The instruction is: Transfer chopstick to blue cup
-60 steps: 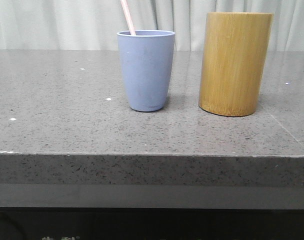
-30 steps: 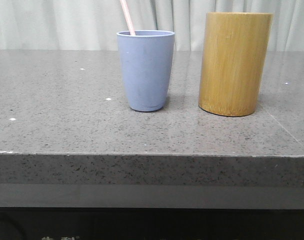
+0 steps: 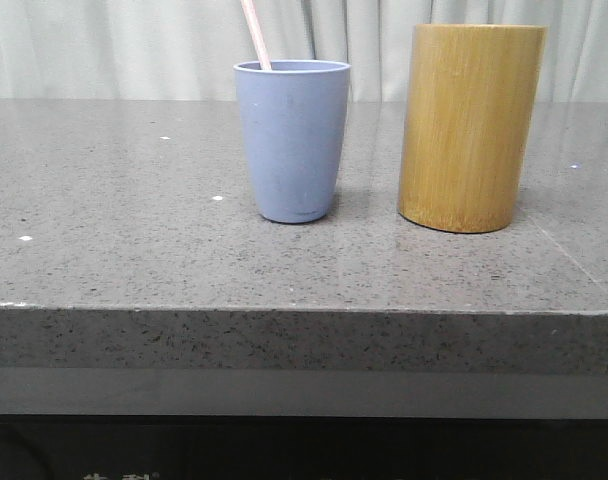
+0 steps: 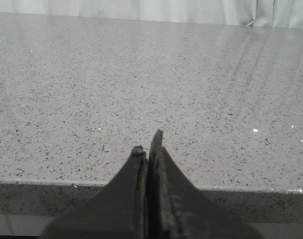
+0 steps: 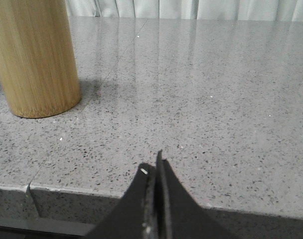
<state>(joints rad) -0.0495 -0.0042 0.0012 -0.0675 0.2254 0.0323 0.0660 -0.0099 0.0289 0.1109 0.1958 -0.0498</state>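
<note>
The blue cup (image 3: 291,140) stands upright near the middle of the grey stone table. A pale pink chopstick (image 3: 255,33) leans out of it to the upper left, only a short length showing above the rim. Neither gripper shows in the front view. My left gripper (image 4: 148,144) is shut and empty, hovering at the table's front edge over bare stone. My right gripper (image 5: 152,164) is shut and empty at the front edge, to the right of and nearer than the bamboo cylinder (image 5: 34,57).
The tall yellow-brown bamboo cylinder (image 3: 471,127) stands just right of the blue cup. The grey speckled table (image 3: 134,260) has a thick front edge. A pale curtain hangs behind.
</note>
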